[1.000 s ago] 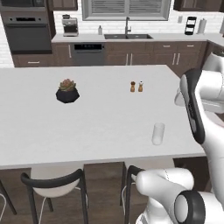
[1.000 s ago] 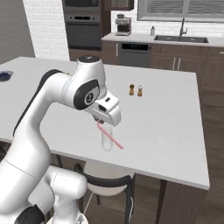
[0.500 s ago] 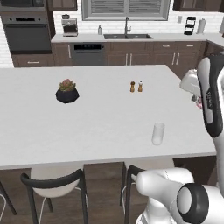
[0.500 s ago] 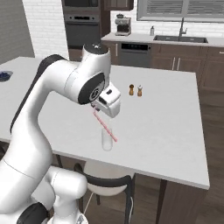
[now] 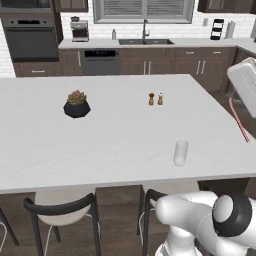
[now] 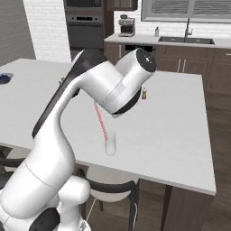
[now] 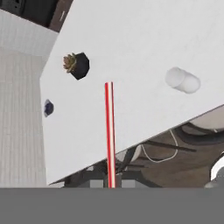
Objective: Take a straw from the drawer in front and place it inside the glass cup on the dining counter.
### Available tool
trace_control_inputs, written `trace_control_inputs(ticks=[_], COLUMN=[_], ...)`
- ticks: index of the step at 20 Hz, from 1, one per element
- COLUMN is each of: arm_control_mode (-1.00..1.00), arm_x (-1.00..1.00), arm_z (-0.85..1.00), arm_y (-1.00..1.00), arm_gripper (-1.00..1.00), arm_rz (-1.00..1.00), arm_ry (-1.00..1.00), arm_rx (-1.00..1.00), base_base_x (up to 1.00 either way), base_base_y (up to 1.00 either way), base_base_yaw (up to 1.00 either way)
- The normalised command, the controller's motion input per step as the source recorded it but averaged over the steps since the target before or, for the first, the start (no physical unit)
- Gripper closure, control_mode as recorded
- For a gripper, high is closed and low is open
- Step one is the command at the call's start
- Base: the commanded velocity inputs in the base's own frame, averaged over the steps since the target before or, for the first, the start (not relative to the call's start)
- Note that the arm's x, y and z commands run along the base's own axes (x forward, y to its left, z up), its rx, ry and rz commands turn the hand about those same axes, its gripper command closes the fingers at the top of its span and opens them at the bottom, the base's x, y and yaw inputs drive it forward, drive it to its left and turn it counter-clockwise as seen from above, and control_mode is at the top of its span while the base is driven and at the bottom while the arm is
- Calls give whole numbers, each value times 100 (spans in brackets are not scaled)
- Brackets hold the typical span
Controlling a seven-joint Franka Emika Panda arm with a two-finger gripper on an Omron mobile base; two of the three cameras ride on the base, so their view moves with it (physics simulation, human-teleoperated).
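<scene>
The step in hand looks like the carry: the straw (image 7: 109, 131) is already out of the drawer and hangs over the dining counter (image 5: 115, 135), not yet in the glass cup (image 5: 180, 152). The gripper's fingers are visible on both sides of the straw; the straw running straight out from the bottom of the hand view suggests the jaws are pinched shut on its upper end.

Taking the glass cup as the landmark: it stands upright near the counter's front edge, above the chairs (image 5: 60, 210), and appears empty. In the right base view the straw (image 6: 101, 121) slants down towards the cup (image 6: 110, 144), its lower tip overlapping the upper left part of the cup in that picture. In the hand view the cup (image 7: 182, 80) lies well off to the side of the straw's tip, so the two are not lined up.

The next move calls for bringing the tip over the cup's mouth, setting the straw nearer upright, then lowering before letting go.

Beyond the cup stand two small brown shakers (image 5: 155, 99), and farther off a potted succulent (image 5: 76, 104).
</scene>
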Motion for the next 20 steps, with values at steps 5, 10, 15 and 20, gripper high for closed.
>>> trace_control_inputs(ticks=[5, 10, 15, 20], arm_control_mode=[-100, -100, -100, -100], arm_x=[3, 5, 10, 44], arm_z=[1, 3, 2, -10], arm_y=[17, 31, 16, 0], arm_gripper=[100, 100, 100, 100], arm_rz=[1, 0, 0, 0], arm_ry=[-6, -9, -15, -8], arm_rx=[45, 37, 31, 7], base_base_x=[0, 0, 0, 0], base_base_y=[0, 0, 0, 0], base_base_yaw=[0, 0, 0, 0])
